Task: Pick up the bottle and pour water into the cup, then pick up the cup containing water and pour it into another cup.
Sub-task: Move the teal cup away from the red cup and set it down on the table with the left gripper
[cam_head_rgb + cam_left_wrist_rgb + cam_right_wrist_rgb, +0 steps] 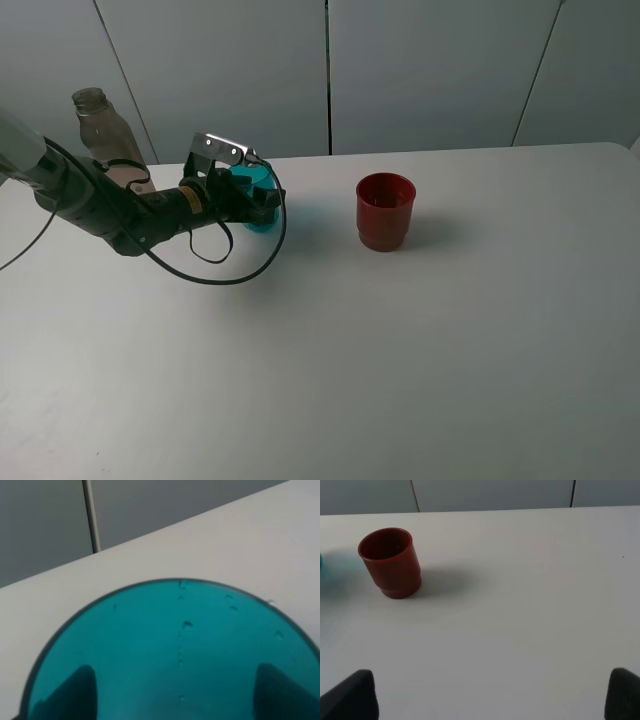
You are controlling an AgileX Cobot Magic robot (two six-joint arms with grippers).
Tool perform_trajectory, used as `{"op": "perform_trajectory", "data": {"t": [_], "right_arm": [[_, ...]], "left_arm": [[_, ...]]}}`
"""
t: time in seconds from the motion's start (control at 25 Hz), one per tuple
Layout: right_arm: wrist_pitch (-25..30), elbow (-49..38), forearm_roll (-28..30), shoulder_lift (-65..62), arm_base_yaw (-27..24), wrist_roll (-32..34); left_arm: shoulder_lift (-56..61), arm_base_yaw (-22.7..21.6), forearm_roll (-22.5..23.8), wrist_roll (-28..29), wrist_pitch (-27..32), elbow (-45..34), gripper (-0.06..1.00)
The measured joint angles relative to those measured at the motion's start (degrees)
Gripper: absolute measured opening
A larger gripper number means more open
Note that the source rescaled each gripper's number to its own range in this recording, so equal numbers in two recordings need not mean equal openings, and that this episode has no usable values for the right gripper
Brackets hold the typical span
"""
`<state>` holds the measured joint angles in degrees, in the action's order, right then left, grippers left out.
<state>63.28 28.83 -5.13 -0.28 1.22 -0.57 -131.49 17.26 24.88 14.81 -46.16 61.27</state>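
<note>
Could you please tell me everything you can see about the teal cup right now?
The teal cup is a small tumbler of translucent blue-green plastic with smooth sides. It stands upright on the white table, left of the red cup and apart from it, with the bottle further left. The left end effector is closed around it; in the left wrist view its dark fingers show through the wall, which carries small droplets. How much water it holds cannot be told.

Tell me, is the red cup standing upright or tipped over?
Upright. The red cup rests on its stepped base on the table, open mouth facing up, in both the high view and the right wrist view.
</note>
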Motion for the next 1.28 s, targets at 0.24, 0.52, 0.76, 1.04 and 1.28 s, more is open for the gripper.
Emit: {"op": "perform_trajectory", "data": {"t": [0.24,0.52,0.76,1.04,1.28], "right_arm": [[0.0,0.0,0.0,0.0,0.0,0.0],[0.0,0.0,0.0,0.0,0.0,0.0],[0.0,0.0,0.0,0.0,0.0,0.0],[0.0,0.0,0.0,0.0,0.0,0.0],[0.0,0.0,0.0,0.0,0.0,0.0]], "left_arm": [[0.0,0.0,0.0,0.0,0.3,0.0,0.11],[0.0,0.0,0.0,0.0,1.0,0.0,0.09],[0.0,0.0,0.0,0.0,1.3,0.0,0.09],[0.5,0.0,0.0,0.0,2.0,0.0,0.09],[2.7,0.0,-0.5,0.0,5.1,0.0,0.96]]}}
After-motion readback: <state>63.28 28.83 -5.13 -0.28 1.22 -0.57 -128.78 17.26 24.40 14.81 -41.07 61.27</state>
